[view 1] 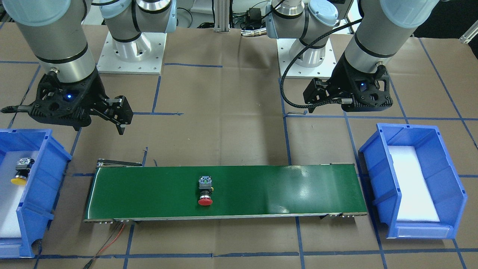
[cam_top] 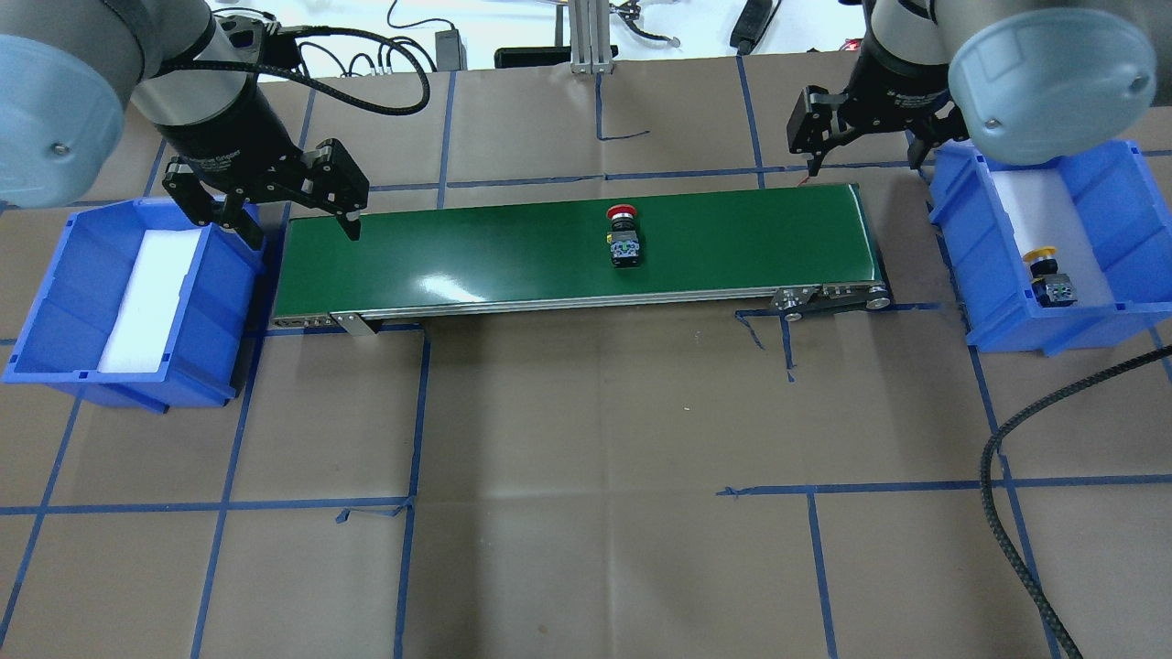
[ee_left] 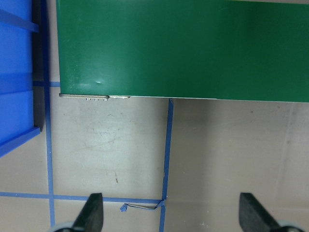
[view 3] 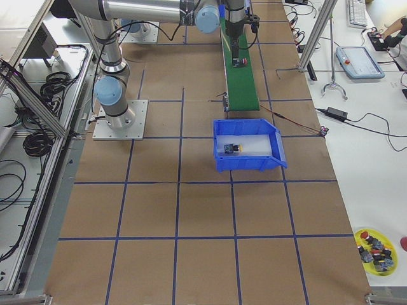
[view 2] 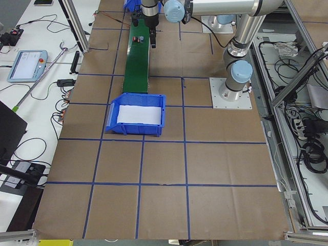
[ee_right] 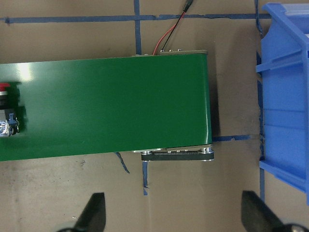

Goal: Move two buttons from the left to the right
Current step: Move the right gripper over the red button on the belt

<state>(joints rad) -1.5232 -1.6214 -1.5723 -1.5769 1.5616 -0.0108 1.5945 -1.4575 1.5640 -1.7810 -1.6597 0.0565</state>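
Observation:
The red-capped button (cam_top: 623,233) lies on its side on the green conveyor belt (cam_top: 476,256), a little right of the middle; it also shows as red button (view 1: 205,190) and at the left edge as red button (ee_right: 6,108). The yellow-capped button (cam_top: 1048,275) lies on white foam in the right blue bin (cam_top: 1122,197), also seen as yellow button (view 1: 20,172). My left gripper (cam_top: 298,220) hangs open beside the belt's left end, nothing between its fingers. Open and holding nothing, my right gripper (cam_top: 865,151) hovers behind the belt's right end.
The left blue bin (cam_top: 55,311) holds only a white foam pad. Brown paper with blue tape lines covers the table (cam_top: 586,476). A red and black wire (ee_right: 171,31) leaves the belt's right end. A yellow dish (view 3: 376,248) with several spare parts sits far off.

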